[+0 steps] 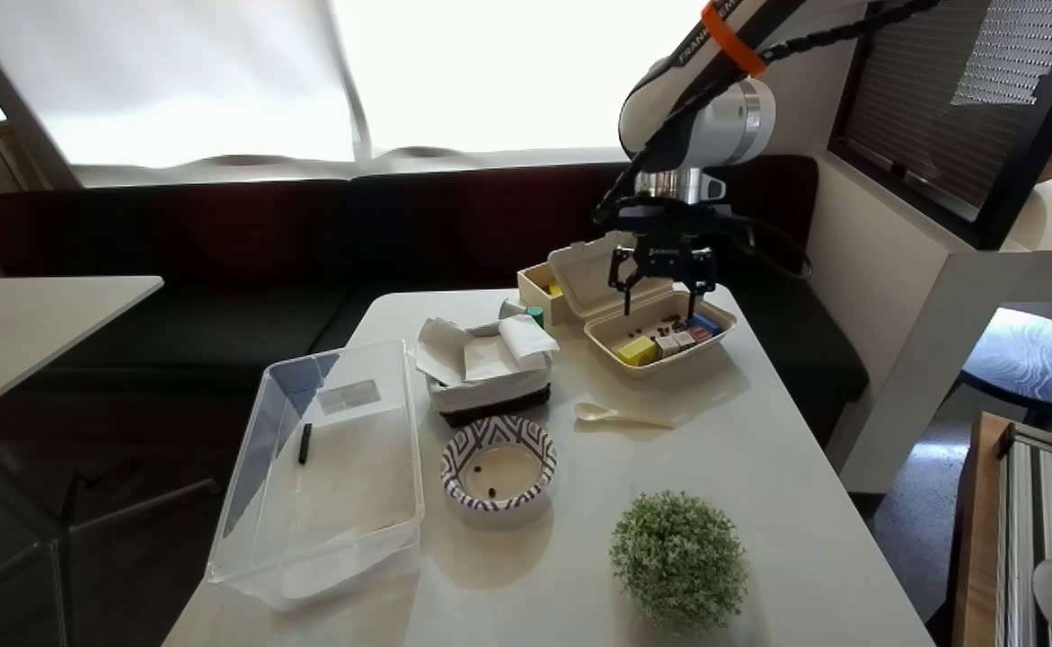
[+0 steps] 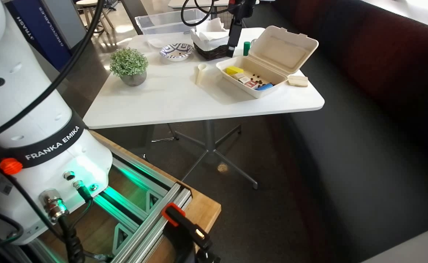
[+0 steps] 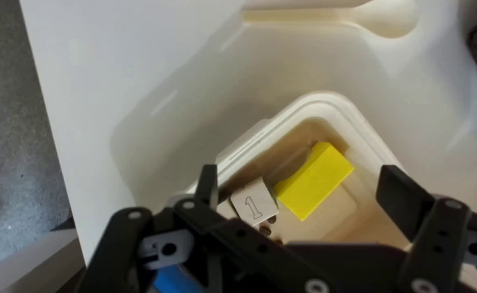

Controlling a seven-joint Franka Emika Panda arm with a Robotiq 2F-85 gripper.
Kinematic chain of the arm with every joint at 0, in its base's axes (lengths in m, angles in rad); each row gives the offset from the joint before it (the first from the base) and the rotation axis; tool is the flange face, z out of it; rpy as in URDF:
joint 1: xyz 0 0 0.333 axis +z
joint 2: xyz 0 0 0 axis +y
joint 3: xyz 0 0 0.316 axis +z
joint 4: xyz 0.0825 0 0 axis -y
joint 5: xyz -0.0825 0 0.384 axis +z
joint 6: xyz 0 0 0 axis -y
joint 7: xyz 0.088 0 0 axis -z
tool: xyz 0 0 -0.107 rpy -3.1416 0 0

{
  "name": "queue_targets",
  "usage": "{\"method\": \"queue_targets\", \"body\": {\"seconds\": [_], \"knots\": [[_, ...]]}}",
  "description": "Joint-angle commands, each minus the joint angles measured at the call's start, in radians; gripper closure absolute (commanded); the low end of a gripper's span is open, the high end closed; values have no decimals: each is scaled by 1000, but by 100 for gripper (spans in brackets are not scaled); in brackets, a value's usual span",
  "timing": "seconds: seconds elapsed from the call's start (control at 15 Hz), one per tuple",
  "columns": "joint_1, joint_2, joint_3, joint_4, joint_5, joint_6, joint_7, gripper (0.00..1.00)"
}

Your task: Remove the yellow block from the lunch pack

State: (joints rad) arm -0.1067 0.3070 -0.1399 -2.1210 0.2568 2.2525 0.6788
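While gripper (image 1: 659, 313) gapes wide, yellow block (image 3: 315, 182) below

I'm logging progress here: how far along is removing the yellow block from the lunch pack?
Looks done: the lunch pack stands open, its lid raised. In hand: nothing yet; the gripper hangs open above the pack. Left: gripping the yellow block, which lies inside, and lifting it out.

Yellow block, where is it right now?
In the wrist view, the yellow block sits inside the lunch pack, near the corner closest to the spoon, just right of the cube marked 1.
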Motion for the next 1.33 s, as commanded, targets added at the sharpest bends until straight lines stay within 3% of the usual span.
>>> {"method": "queue_targets", "body": {"seconds": [0.0, 0.47, 0.6, 1.13, 1.2, 1.27], "knots": [[-1, 29, 5, 4, 126, 21, 88, 0], [7, 104, 13, 21, 228, 178, 208, 0], [15, 132, 8, 33, 214, 214, 242, 0], [15, 201, 3, 74, 193, 198, 335, 0], [13, 206, 2, 80, 192, 195, 343, 1], [12, 211, 2, 85, 191, 191, 349, 12]]}}
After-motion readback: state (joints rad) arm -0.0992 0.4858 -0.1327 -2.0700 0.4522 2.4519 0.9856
